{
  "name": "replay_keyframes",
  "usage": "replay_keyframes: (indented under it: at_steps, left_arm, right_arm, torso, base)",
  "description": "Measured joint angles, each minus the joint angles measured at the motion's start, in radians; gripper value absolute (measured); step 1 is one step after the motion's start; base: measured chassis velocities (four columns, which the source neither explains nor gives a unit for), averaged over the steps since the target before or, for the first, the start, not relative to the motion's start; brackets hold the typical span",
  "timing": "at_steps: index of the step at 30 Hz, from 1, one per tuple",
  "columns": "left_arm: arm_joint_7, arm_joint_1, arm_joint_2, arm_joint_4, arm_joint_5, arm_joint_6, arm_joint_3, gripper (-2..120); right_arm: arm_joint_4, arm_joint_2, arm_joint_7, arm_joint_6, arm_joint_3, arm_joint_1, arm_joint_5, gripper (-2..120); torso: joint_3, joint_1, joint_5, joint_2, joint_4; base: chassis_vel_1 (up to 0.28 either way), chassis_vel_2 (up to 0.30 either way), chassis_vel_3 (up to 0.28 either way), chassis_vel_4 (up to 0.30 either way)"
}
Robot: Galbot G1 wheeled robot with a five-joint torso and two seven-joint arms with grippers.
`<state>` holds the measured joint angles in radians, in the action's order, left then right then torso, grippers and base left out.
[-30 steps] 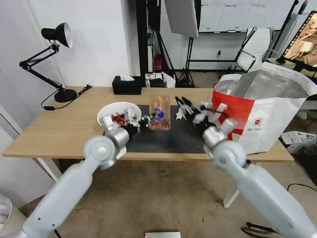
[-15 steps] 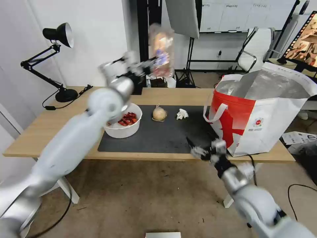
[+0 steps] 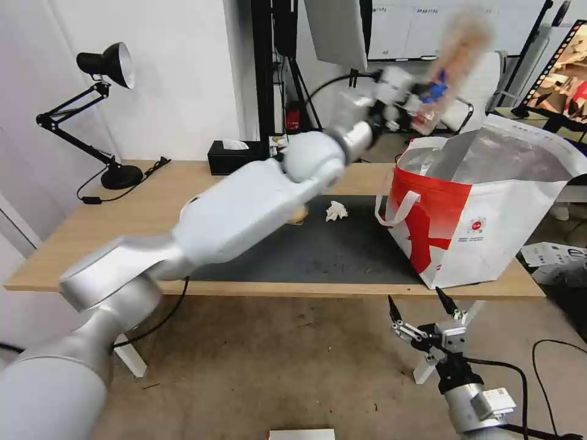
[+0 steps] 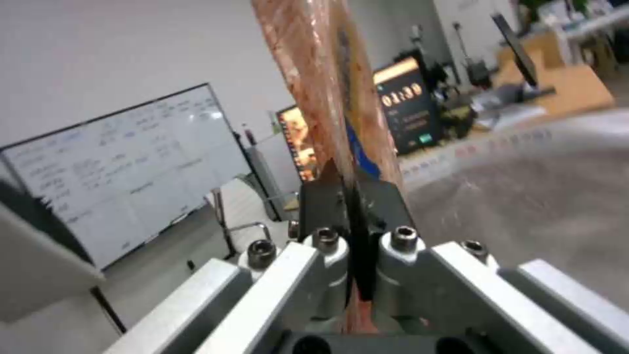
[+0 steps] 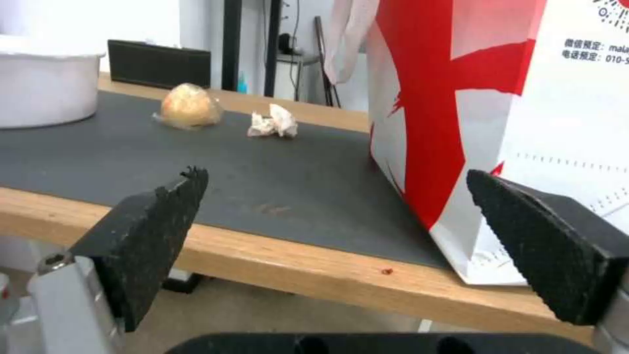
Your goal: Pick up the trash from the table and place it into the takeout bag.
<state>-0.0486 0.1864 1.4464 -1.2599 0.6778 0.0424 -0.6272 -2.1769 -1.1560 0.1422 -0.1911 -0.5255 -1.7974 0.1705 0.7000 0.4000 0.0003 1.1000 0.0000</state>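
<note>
The clear plastic tray [image 3: 455,58] is smeared by motion in the head view, its 2 compartments impossible to separate; it hangs above the takeout bag's [image 3: 489,201] open foil mouth, pinched edge-on by the left gripper [image 3: 414,101]. The left wrist view shows the tray's thin edge clamped between the dark fingers [image 4: 324,204]. The left arm hides the white bowl [image 5: 46,83] from the head camera, and all but an edge of the knotted bag [image 5: 190,107] beside the crumpled tissue [image 3: 337,211]. The right gripper [image 3: 422,311] is held in front of the table [image 3: 122,214] edge, spread wide, empty.
</note>
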Motion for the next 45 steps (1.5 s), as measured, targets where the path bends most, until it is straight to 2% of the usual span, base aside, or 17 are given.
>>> replay_keyframes:
  at_steps: [2, 6, 15, 22, 23, 29, 30, 32, 33, 36, 37, 39, 40, 41, 43, 44, 45]
  left_arm:
    - [-0.052, 0.016, 0.016, 0.031, -0.064, -0.004, -0.032, 0]
    - [-0.106, 0.024, 0.016, 0.049, -0.115, -0.012, -0.065, 0]
    - [-0.121, 0.026, -0.004, 0.044, -0.118, -0.012, -0.088, 3]
    - [-0.088, 0.026, -0.031, -0.005, -0.086, -0.015, -0.097, 31]
    - [-0.088, 0.026, -0.031, -0.005, -0.086, -0.015, -0.097, 31]
    - [-0.024, 0.04, -0.106, -0.107, -0.028, -0.012, -0.108, 57]
    - [-0.024, 0.04, -0.106, -0.107, -0.028, -0.012, -0.108, 57]
    - [0.02, 0.033, -0.153, -0.178, 0.001, -0.008, -0.102, 68]
    - [0.02, 0.033, -0.153, -0.178, 0.001, -0.008, -0.102, 68]
    - [0.071, -0.019, -0.269, -0.306, 0.006, 0.0, -0.067, 83]
    - [0.071, -0.019, -0.269, -0.306, 0.006, 0.0, -0.067, 83]
    - [0.125, -0.127, -0.413, -0.454, 0.004, 0.017, 0.004, 93]
    - [0.125, -0.127, -0.413, -0.454, 0.004, 0.017, 0.004, 93]
    - [0.146, -0.225, -0.498, -0.542, -0.001, 0.03, 0.069, 97]
    - [0.148, -0.242, -0.51, -0.555, -0.002, 0.032, 0.08, 97]
    - [0.153, -0.361, -0.59, -0.631, -0.02, 0.038, 0.175, 99]
    - [0.154, -0.528, -0.671, -0.715, -0.059, 0.037, 0.322, 100]
  right_arm:
    - [-0.003, -0.008, 0.0, 0.0, 0.004, -0.001, -0.009, 100]
    - [-0.003, -0.012, -0.004, 0.001, 0.009, -0.002, -0.015, 100]
    - [-0.003, 0.0, -0.02, 0.004, 0.011, -0.001, -0.008, 100]
    - [0.004, -0.003, -0.02, 0.009, 0.028, 0.004, -0.007, 100]
    - [0.004, -0.003, -0.02, 0.009, 0.028, 0.004, -0.007, 100]
    - [0.005, 0.007, -0.02, 0.012, 0.03, 0.006, -0.006, 100]
    - [0.005, 0.007, -0.02, 0.012, 0.03, 0.006, -0.006, 100]
    - [-0.008, 0.012, -0.018, 0.012, 0.027, -0.004, -0.005, 100]
    - [-0.008, 0.012, -0.018, 0.012, 0.027, -0.004, -0.005, 100]
    - [-0.064, 0.023, 0.004, 0.013, -0.001, -0.028, 0.009, 100]
    - [-0.064, 0.023, 0.004, 0.013, -0.001, -0.028, 0.009, 100]
    - [-0.084, 0.036, 0.019, 0.015, 0.0, -0.02, 0.036, 100]
    - [-0.084, 0.036, 0.019, 0.015, 0.0, -0.02, 0.036, 100]
    - [-0.088, 0.04, 0.026, 0.013, 0.012, -0.019, 0.048, 100]
    - [-0.088, 0.04, 0.026, 0.013, 0.013, -0.018, 0.048, 100]
    - [-0.091, 0.041, 0.028, 0.005, 0.022, -0.017, 0.051, 100]
    - [-0.096, 0.041, 0.028, -0.009, 0.029, -0.019, 0.052, 100]
  torso:
    - [0.0, 0.0, 0.0, 0.0, 0.0001]
    - [0.0, 0.0, -0.0002, 0.0, 0.0002]
    - [0.0, 0.0, -0.0003, 0.0, 0.0001]
    - [0.0, 0.0, -0.0003, 0.0, -0.0001]
    - [0.0, 0.0, -0.0003, 0.0, -0.0001]
    - [0.0, 0.0, -0.0004, 0.0, -0.0001]
    - [0.0, 0.0, -0.0004, 0.0, -0.0001]
    - [0.0, 0.0, -0.0003, 0.0, 0.0]
    - [0.0, 0.0, -0.0003, 0.0, 0.0]
    - [0.0, 0.0, -0.0006, 0.0, -0.0006]
    - [0.0, 0.0, -0.0006, 0.0, -0.0006]
    - [0.0, 0.0, -0.0005, 0.0, -0.0003]
    - [0.0, 0.0, -0.0005, 0.0, -0.0003]
    - [0.0, 0.0, -0.0008, 0.0, 0.0006]
    - [0.0, 0.0, -0.0009, 0.0, 0.0006]
    - [0.0, 0.0, -0.0015, 0.0, 0.0011]
    - [0.0, 0.0, -0.0012, 0.0, 0.0009]
  base:
    - [0.0, 0.0, 0.0, 0.0]
    - [0.0, 0.0, 0.0, 0.0]
    - [0.0, 0.0, 0.0, 0.0]
    - [0.0, 0.0, 0.0, 0.0]
    - [0.0, 0.0, 0.0, 0.0]
    - [0.0, 0.0, 0.0, 0.0]
    - [0.0, 0.0, 0.0, 0.0]
    - [0.0, 0.0, 0.0, 0.0]
    - [0.0, 0.0, 0.0, 0.0]
    - [0.0, 0.0, 0.0, 0.0]
    - [0.0, 0.0, 0.0, 0.0]
    - [0.0, 0.0, 0.0, 0.0]
    - [0.0, 0.0, 0.0, 0.0]
    - [0.0, 0.0, 0.0, 0.0]
    - [0.0, 0.0, 0.0, 0.0]
    - [0.0, 0.0, 0.0, 0.0]
    - [0.0, 0.0, 0.0, 0.0]
